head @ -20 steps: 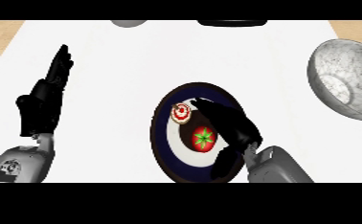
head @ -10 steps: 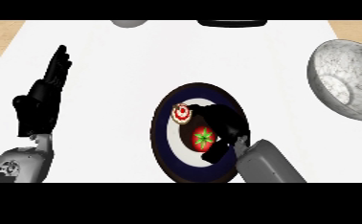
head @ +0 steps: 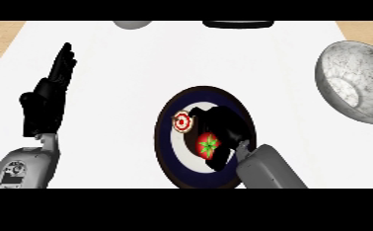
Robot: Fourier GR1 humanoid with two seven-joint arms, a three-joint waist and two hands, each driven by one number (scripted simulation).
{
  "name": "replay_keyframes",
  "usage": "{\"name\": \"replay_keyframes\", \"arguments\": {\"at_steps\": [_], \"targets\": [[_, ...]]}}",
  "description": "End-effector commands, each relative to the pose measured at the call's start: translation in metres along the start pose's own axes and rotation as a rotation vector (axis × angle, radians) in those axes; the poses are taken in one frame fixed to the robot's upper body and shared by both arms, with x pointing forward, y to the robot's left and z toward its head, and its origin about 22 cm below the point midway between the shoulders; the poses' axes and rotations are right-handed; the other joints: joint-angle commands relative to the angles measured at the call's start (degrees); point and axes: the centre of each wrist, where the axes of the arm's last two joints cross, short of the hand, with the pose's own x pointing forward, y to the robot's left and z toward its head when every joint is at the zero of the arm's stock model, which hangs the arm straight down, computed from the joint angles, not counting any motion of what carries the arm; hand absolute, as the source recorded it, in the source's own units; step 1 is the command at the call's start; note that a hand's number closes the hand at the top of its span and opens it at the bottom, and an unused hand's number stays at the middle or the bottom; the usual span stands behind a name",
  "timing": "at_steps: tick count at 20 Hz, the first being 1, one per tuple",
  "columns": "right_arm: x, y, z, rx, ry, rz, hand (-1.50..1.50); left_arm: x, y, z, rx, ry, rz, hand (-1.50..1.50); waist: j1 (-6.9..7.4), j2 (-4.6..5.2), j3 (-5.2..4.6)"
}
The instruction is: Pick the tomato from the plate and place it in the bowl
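The right hand is curling round the tomato on the dark plate at lower centre. The tomato's green stem star is facing up. The left hand is resting open at the left edge; the bowl is sitting at the right.

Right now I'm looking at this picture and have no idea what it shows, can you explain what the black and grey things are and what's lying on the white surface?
You are looking steeply down from a humanoid robot's head at a white counter. The grey tubes entering from the bottom are its forearms, each ending in a black hand. The left hand rests open at the left, fingers up. The right hand is over a dark round plate, with its fingers curled around a red tomato with a green star-shaped top. A small red-and-white ringed object sits on the plate beside the tomato. At the right edge is a speckled grey bowl, where the tomato should go. Two objects at the far edge are cut off, so I cannot name them.
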Motion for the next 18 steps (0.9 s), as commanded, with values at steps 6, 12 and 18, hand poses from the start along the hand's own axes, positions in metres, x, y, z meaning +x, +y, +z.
{"name": "replay_keyframes", "arguments": {"at_steps": [6, 12, 18], "targets": [[0.028, -0.011, -0.023, -0.141, 0.264, -0.079, 1.50, 0.001, -0.010, 0.009, -0.049, -0.006, 0.011, 0.00, 1.66, 0.48, 0.18], [0.082, -0.018, -0.034, -0.288, 0.422, -0.095, 1.50, 0.006, -0.012, -0.007, -0.048, -0.013, 0.018, 0.00, 1.82, 0.59, 0.16], [0.121, -0.055, -0.006, -0.642, 0.305, -0.271, 1.50, -0.001, 0.004, 0.001, -0.002, -0.002, 0.006, 0.00, 0.33, 0.03, 0.15]]}}
